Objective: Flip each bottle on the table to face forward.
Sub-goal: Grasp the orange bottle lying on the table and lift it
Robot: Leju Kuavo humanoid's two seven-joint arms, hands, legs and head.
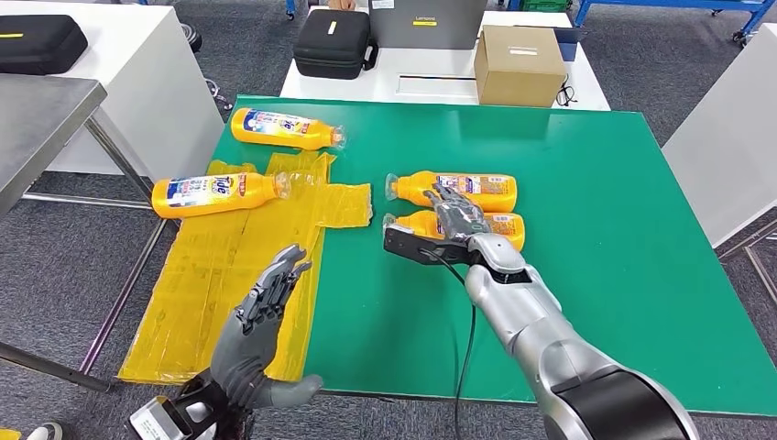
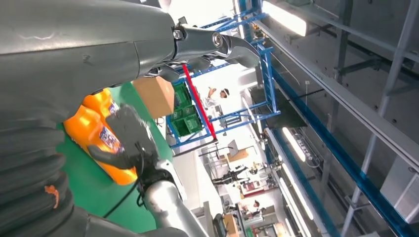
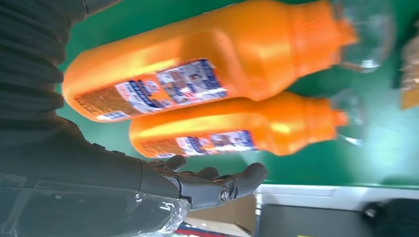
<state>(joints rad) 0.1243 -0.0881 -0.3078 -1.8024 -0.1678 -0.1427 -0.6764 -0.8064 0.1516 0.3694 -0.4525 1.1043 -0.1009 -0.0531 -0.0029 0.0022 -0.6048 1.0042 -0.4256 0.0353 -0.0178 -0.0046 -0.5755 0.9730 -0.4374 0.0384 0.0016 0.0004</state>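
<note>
Four orange bottles lie on their sides on the green table (image 1: 605,220). The far-left bottle (image 1: 284,128) and the bottle (image 1: 218,194) on the yellow sheet show big blue-and-white labels. Two more lie side by side mid-table: the farther bottle (image 1: 476,188) (image 3: 197,64) and the nearer bottle (image 1: 508,227) (image 3: 232,128), both showing small-print labels. My right hand (image 1: 455,217) hovers over this pair with fingers (image 3: 217,185) spread, holding nothing and covering part of the nearer one. My left hand (image 1: 261,316) is raised at the front left, fingers (image 2: 217,44) straight and apart, empty.
A yellow plastic sheet (image 1: 229,284) hangs over the table's left edge. Behind the table a white bench carries a cardboard box (image 1: 519,64), a black case (image 1: 332,41) and a grey box (image 1: 426,23). A steel table (image 1: 37,115) stands at the left.
</note>
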